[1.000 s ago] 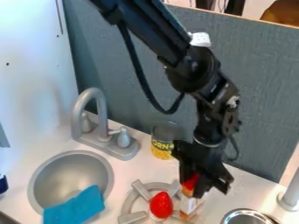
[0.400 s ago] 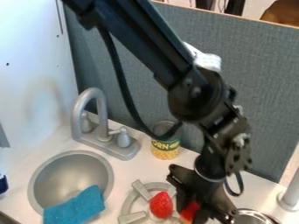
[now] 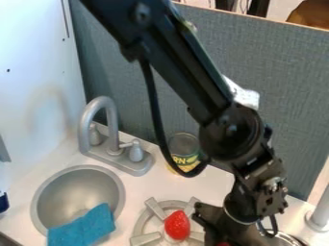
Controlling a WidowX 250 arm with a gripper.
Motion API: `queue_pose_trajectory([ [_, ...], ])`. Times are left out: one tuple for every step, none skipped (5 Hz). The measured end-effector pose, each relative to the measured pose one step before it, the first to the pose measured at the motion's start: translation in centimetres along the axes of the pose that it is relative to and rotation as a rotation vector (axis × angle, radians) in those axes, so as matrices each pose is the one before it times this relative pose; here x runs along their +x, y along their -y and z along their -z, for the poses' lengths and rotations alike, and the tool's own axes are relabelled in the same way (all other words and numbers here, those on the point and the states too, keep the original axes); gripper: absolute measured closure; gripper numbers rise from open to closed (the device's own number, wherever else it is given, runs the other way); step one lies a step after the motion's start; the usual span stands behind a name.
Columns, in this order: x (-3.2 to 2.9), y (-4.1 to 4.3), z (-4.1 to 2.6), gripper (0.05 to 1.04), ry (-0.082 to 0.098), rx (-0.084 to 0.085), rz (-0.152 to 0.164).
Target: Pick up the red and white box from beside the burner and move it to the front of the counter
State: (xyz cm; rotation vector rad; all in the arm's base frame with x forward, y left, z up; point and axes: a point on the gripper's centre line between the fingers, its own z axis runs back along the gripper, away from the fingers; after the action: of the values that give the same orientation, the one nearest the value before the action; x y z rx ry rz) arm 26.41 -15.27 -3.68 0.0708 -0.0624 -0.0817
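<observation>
The gripper [image 3: 221, 229] hangs low near the bottom edge, right of the stove burner [image 3: 151, 237]. It is shut on a red-topped item [image 3: 223, 244], of which a small red part shows between its jaws; the rest lies beyond the bottom edge. Just left of the gripper, a red strawberry [image 3: 177, 226] rests on the burner, apart from it. Behind stands a yellow-labelled corn can [image 3: 184, 161], partly crossed by the arm's cable.
A round sink [image 3: 57, 192] is at the left, with a blue cloth [image 3: 82, 227] over its front edge and a grey faucet [image 3: 110, 126] behind. A metal bowl [image 3: 290, 239] sits right of the gripper, near a grey post [image 3: 319, 218]. The grey panel [image 3: 128, 72] closes the back.
The gripper has moved down and to the right, towards the front edge, and the red-topped item has moved with it. Strawberry, can and cloth have stayed in place.
</observation>
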Motion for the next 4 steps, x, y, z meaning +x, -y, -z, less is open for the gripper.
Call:
queue_pose_trajectory([
  [0.332, 0.267, 0.824, 0.691, -0.0095, 0.0049, -0.0142],
  [0.143, 0.086, 0.838, 0.691, -0.0064, 0.0089, -0.0354],
  [-0.008, 0.009, 0.333, 0.691, 0.0009, 0.0009, -0.0137],
  [0.125, 0.069, -0.026, 0.634, 0.0094, -0.0055, -0.0067],
])
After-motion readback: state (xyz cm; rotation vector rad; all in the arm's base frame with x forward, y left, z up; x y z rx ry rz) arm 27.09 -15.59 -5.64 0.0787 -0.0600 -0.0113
